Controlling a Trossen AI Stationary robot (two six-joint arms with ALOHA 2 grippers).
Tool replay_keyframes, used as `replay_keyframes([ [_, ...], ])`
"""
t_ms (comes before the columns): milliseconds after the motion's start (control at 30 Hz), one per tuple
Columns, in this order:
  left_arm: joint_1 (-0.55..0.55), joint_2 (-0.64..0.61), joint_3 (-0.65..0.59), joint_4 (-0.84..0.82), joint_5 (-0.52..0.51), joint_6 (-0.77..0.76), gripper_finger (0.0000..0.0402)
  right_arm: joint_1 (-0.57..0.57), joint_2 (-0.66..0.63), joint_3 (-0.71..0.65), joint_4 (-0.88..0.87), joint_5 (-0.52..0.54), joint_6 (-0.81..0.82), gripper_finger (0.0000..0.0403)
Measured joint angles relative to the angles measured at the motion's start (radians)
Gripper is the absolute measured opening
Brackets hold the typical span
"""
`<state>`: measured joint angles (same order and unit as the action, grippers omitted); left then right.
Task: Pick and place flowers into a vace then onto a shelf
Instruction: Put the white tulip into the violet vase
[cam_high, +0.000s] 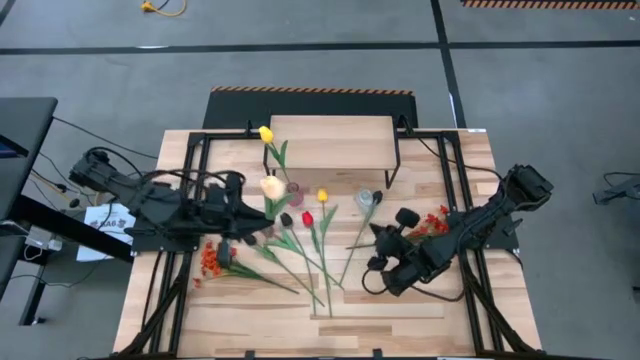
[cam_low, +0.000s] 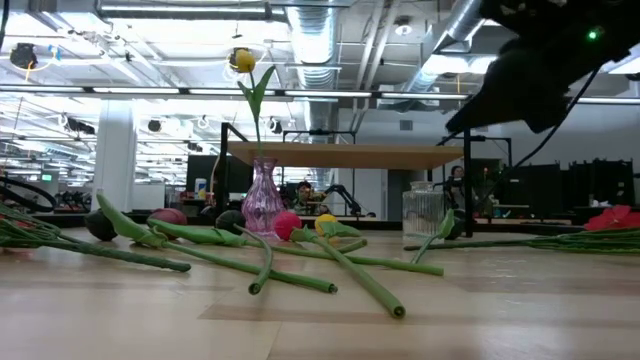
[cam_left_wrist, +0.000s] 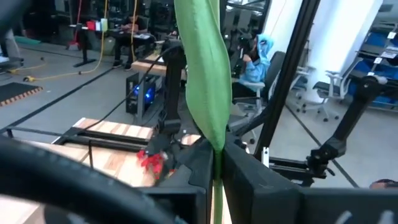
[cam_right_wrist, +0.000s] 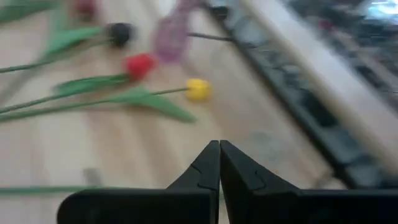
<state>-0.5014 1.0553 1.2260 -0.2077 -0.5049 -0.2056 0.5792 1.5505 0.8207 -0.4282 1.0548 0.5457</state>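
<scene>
The left gripper (cam_left_wrist: 217, 171) clamps a light, floppy green-stemmed artificial tulip (cam_left_wrist: 202, 74) by its stem, just below a leaf, while the right gripper (cam_right_wrist: 219, 163) hovers pinched shut, empty, over the worktop (cam_high: 400, 310).

Table centre is cluttered: long green-stemmed tulips (cam_high: 300, 245) lie fanned across the light plank tabletop (cam_high: 400, 310), and a pink glass vase (cam_low: 261, 200) and a clear glass jar (cam_low: 423, 213) stand before the low wood-topped shelf (cam_high: 332, 130) (black legs). The front strip of the tabletop is bare. An orange-red spray (cam_high: 213, 260) lies at the left.
</scene>
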Motion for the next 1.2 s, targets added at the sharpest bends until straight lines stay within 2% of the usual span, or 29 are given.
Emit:
replay_keyframes([
  [100, -0.004, -0.004, 0.026, -0.011, -0.003, 0.016, 0.0011, -0.035, 0.0, -0.039, 0.325, -0.23, -0.277, 0.0001],
  [167, -0.004, -0.003, 0.038, -0.016, -0.003, 0.029, 0.0011, -0.072, 0.0, -0.061, 0.54, -0.476, -0.446, 0.0001],
  [233, -0.004, -0.003, 0.045, -0.02, -0.004, 0.032, 0.0011, -0.112, -0.001, -0.062, 0.677, -0.686, -0.554, 0.0],
  [333, -0.004, -0.002, 0.046, -0.044, -0.004, 0.032, 0.0011, -0.166, -0.001, -0.062, 0.775, -0.825, -0.635, 0.0001],
  [467, -0.004, -0.002, 0.046, -0.086, 0.021, 0.052, 0.0011, -0.227, -0.047, -0.061, 0.804, -0.893, -0.642, 0.0],
  [633, -0.02, -0.001, 0.046, -0.096, 0.11, 0.194, 0.0011, -0.274, -0.126, -0.063, 0.789, -1.006, -0.606, 0.0001],
  [767, -0.021, 0.016, 0.042, -0.089, 0.134, 0.248, 0.0011, -0.263, -0.202, -0.063, 0.783, -1.071, -0.599, 0.0001],
  [867, -0.021, 0.032, 0.021, -0.071, 0.134, 0.273, 0.0011, -0.234, -0.266, -0.078, 0.786, -1.08, -0.611, 0.0001],
  [933, -0.02, 0.038, 0.004, -0.06, 0.135, 0.277, 0.0011, -0.217, -0.319, -0.114, 0.803, -1.077, -0.617, 0.0],
  [1100, 0.005, 0.038, -0.079, 0.035, 0.145, 0.274, 0.0011, -0.201, -0.509, -0.307, 0.923, -1.048, -0.572, 0.0001],
  [1200, 0.037, 0.038, -0.138, 0.127, 0.198, 0.285, 0.0011, -0.204, -0.632, -0.417, 0.986, -1.048, -0.547, 0.0001],
])
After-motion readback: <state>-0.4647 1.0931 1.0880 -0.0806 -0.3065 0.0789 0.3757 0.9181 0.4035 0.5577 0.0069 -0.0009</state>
